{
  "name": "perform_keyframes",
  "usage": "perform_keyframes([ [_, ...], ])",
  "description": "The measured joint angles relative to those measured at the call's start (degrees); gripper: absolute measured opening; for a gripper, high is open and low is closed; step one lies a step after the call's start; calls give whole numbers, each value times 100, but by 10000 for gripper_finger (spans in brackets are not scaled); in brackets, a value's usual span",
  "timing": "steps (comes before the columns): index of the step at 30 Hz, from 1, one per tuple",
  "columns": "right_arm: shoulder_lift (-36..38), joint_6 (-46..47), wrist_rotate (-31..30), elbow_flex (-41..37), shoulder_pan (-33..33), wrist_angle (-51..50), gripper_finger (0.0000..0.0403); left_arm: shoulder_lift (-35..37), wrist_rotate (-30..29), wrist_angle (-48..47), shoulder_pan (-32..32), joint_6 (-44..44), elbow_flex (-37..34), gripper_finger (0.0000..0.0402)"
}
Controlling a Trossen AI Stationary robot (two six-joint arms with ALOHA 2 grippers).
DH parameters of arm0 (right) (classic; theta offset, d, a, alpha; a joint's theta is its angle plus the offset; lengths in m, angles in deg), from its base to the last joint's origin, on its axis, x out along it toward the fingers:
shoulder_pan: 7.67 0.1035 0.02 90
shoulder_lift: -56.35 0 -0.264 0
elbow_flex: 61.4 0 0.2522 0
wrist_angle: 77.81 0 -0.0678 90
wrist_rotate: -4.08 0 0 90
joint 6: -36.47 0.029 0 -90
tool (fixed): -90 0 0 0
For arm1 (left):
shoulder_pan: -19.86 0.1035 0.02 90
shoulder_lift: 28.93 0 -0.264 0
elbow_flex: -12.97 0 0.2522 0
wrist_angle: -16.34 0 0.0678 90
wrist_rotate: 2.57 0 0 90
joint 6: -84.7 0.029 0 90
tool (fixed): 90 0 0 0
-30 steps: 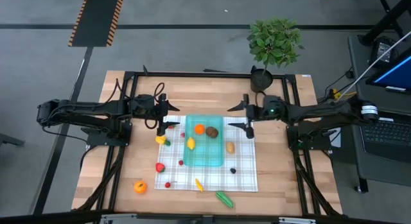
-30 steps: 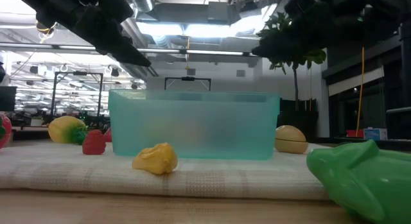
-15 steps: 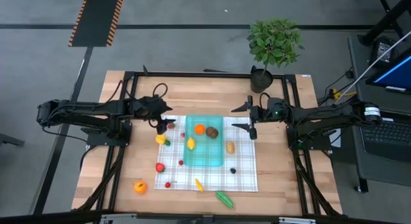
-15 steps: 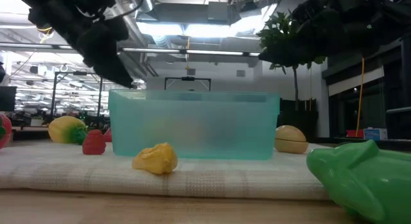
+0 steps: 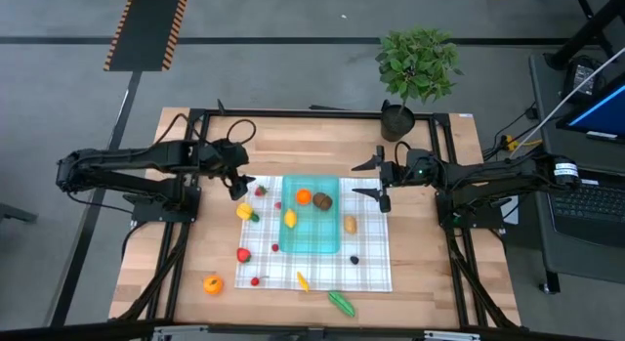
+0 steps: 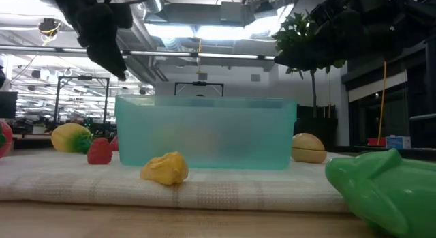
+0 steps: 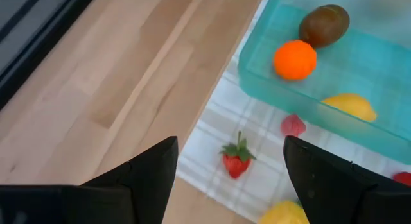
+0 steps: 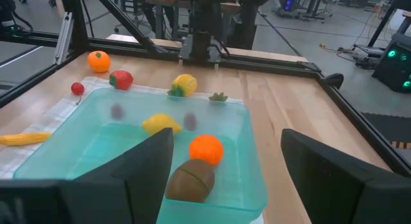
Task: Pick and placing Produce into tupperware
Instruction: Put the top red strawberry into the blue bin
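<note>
strawberry (image 7: 236, 158) lies on the cloth (image 5: 371, 268) a little way off the tupperware's (image 5: 312, 241) left wall, straight ahead of and below the left gripper (image 5: 237, 185). in the left wrist view it sits almost centred in the gap between the two dark fingers (image 7: 148, 169), slightly toward the container side. fingers spread wide, nothing between them. stem end points away from the wrist, so the berry's long axis runs roughly along the line of approach, and the fingers would close across its narrow width.

left gripper hovers over bare wood at the cloth's left edge, clear of the tupperware. right gripper (image 5: 380, 178) hangs at the opposite, right side of the tupperware, also spread and empty, with the whole container between it and the berry. left arm is clearly the nearer one.

tupperware sits near the cloth's centre and holds an orange (image 5: 304, 196), a brown piece (image 5: 323, 201) and a yellow piece (image 5: 290, 219). other produce is scattered on the cloth and on the wood.

judgement: next move for the left arm is a short reach forward and down. the tupperware wall is a little way from the berry on one side, so the finger on that side has room.
</note>
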State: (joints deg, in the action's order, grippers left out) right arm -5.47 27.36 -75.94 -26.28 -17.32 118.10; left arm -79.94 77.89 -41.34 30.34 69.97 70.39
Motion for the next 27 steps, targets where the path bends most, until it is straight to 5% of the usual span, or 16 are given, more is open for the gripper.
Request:
perform_keyframes([
  [17, -2, -1, 2, 2, -35, -69, 289, -109, 127, -676, -4, -166, 301, 275],
  [27, -4, -11, 3, 9, -35, -139, 289, -1019, 128, -653, -198, -16, 297, 275],
])
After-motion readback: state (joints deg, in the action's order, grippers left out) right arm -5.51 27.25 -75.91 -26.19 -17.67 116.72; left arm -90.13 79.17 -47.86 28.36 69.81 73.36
